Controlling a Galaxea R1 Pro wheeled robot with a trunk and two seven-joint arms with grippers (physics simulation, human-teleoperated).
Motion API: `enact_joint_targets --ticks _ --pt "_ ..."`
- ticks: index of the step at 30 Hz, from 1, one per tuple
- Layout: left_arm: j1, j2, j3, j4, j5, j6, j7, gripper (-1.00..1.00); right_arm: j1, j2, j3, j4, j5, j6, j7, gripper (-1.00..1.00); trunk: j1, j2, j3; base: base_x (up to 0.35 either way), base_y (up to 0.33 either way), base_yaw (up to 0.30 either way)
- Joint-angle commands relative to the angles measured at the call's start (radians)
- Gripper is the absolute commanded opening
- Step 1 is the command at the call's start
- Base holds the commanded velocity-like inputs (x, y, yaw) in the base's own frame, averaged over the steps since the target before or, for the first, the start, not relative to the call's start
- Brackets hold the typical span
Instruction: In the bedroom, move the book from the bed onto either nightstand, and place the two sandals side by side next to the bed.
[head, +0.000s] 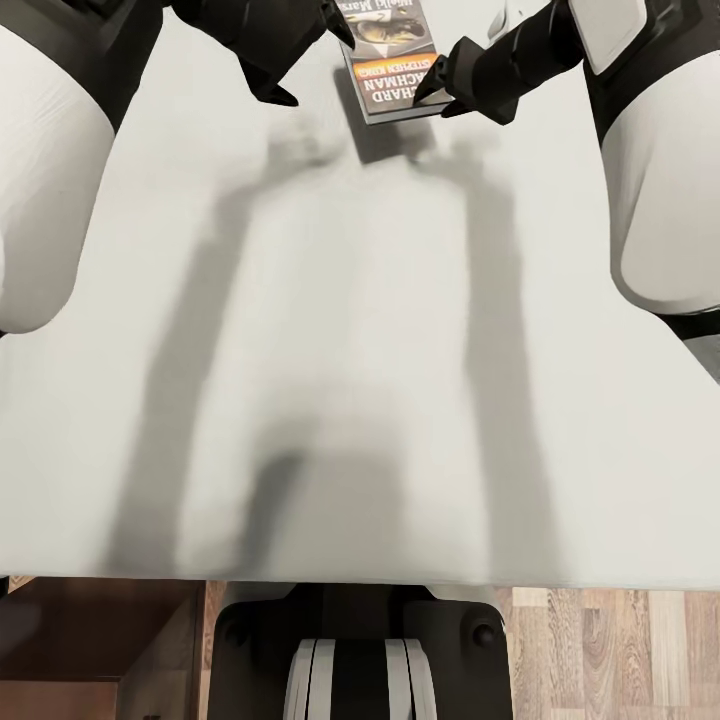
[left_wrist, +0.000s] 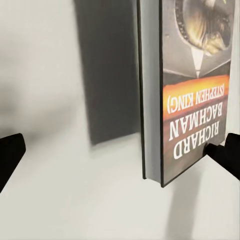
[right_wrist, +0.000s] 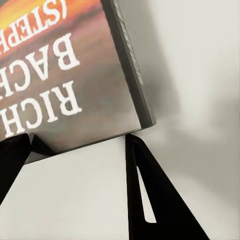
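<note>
Off-white bed (head: 330, 330) has the book (head: 392, 60) held up above its far side, right gripper (head: 447, 92) closed on the book's near edge, left gripper (head: 300, 65) hanging open alongside; it's looking light and stiff, so I'm pinching that edge.

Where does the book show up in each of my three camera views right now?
Head view: the book sits at top center raised above the white mattress, between both grippers.
Left wrist view: it fills the right half, cover and page edge visible.
Right wrist view: its corner occupies the upper left, beside the right gripper.
Shared landmark: the white "RICHARD BACHMAN" lettering under the orange band.
</note>
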Motion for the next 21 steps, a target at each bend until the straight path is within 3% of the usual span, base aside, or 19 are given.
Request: enact_joint_targets --ticks 1,12,21 --pt "-0.001 0.001 -0.001 -0.002 0.011 -0.001 0.007 1.0 0.0 0.002 -0.006 -0.001 0.003 0.004 0.003 -1.0 0.0 0.0 0.0 0.0 0.0 0.0" --pt "0.003 0.003 0.009 -0.006 0.011 -0.021 -0.057 1.0 -0.001 0.003 -0.005 0.0 -0.062 0.004 0.001 -1.0 0.0 0.0 0.0 0.0 0.0 0.0" --pt "0.01 0.003 0.01 -0.006 0.012 -0.031 -0.111 1.0 -0.004 0.002 -0.005 0.001 -0.077 0.004 0.0 -1.0 0.0 0.0 0.0 0.0 0.0 0.0"
